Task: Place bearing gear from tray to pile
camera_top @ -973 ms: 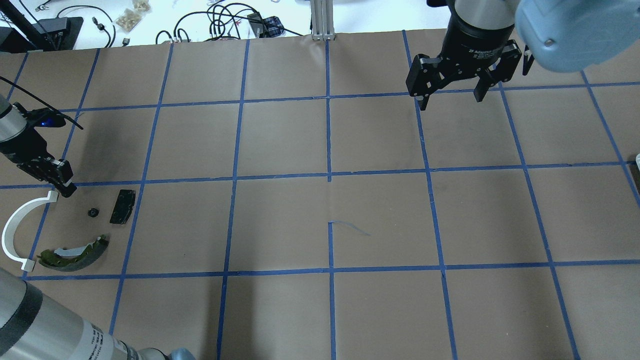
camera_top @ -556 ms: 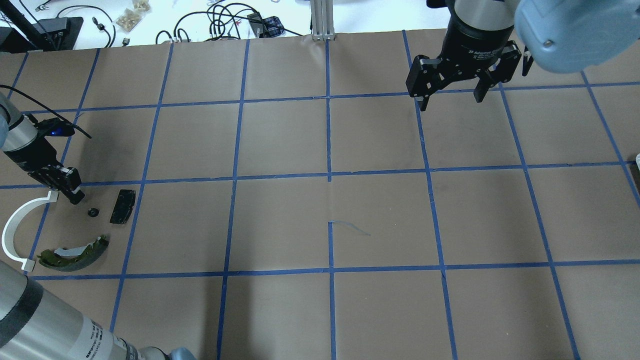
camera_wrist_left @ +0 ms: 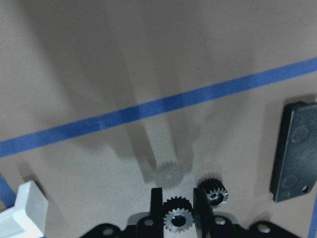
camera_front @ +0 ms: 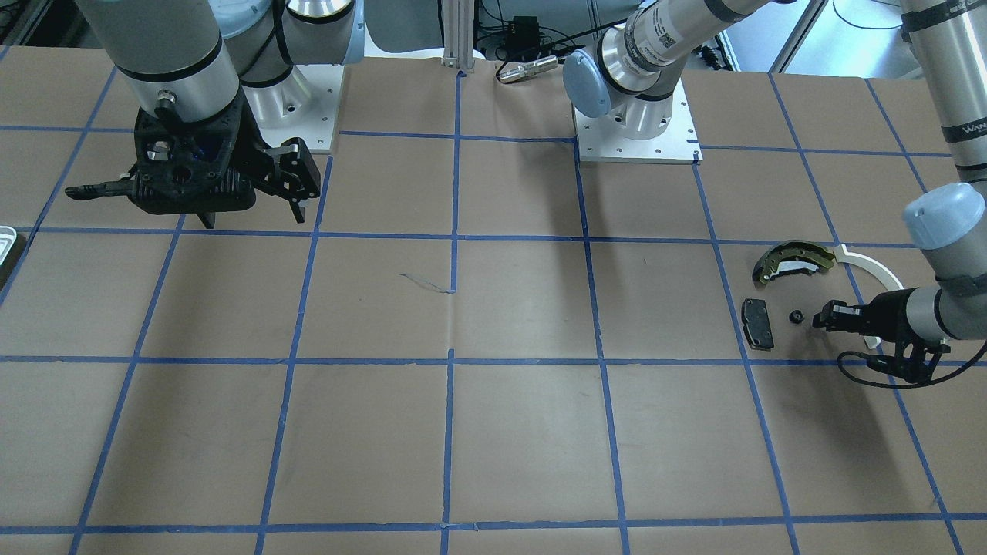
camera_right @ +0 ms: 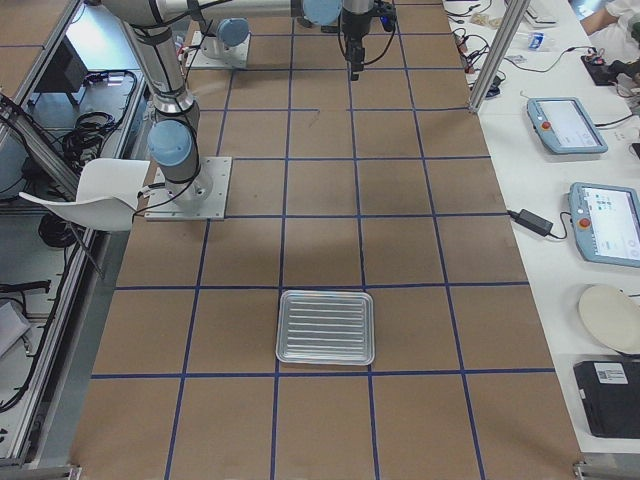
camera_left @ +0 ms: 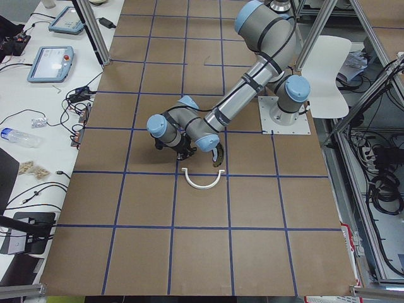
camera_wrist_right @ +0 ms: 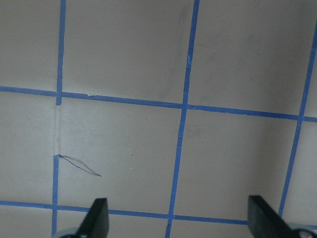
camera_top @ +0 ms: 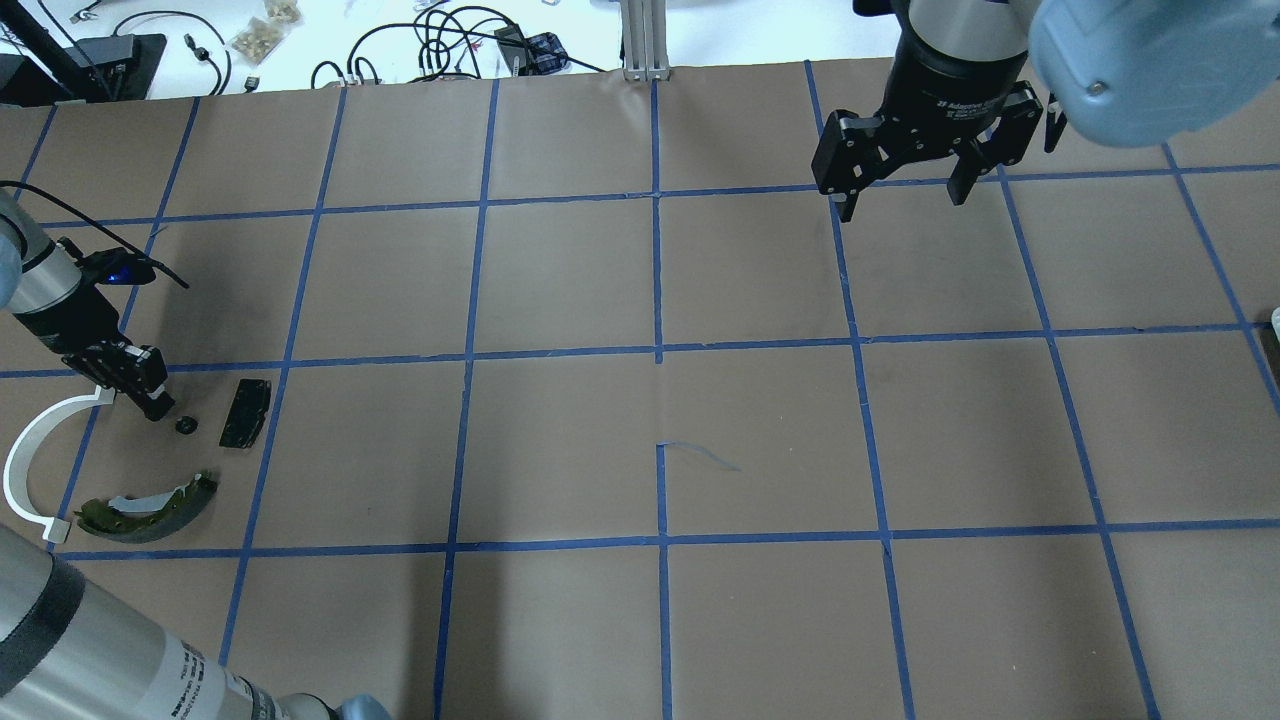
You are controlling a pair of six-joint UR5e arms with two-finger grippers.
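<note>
My left gripper (camera_wrist_left: pixel 177 198) is shut on a small toothed bearing gear (camera_wrist_left: pixel 177 218) and holds it just above the paper, its shadow below. A second gear (camera_wrist_left: pixel 214 191) lies on the table right beside it. In the overhead view the left gripper (camera_top: pixel 155 405) is at the pile: the gear on the table (camera_top: pixel 184 425), the black pad (camera_top: pixel 245 411), the white arc (camera_top: pixel 30 460) and the olive brake shoe (camera_top: pixel 150 497). My right gripper (camera_top: pixel 900 195) hangs open and empty over the far right of the table. The ridged tray (camera_right: pixel 283 330) looks empty.
The table is brown paper with a blue tape grid. The tray's corner shows at the right edge of the overhead view (camera_top: pixel 1275 320). Cables and small parts lie beyond the far edge (camera_top: pixel 440 45). The left arm's upper segment (camera_top: pixel 90 650) crosses the near left corner.
My left gripper has moved right and toward the robot, from beside the white arc's end to right next to the gear on the table. The right arm has barely moved.
</note>
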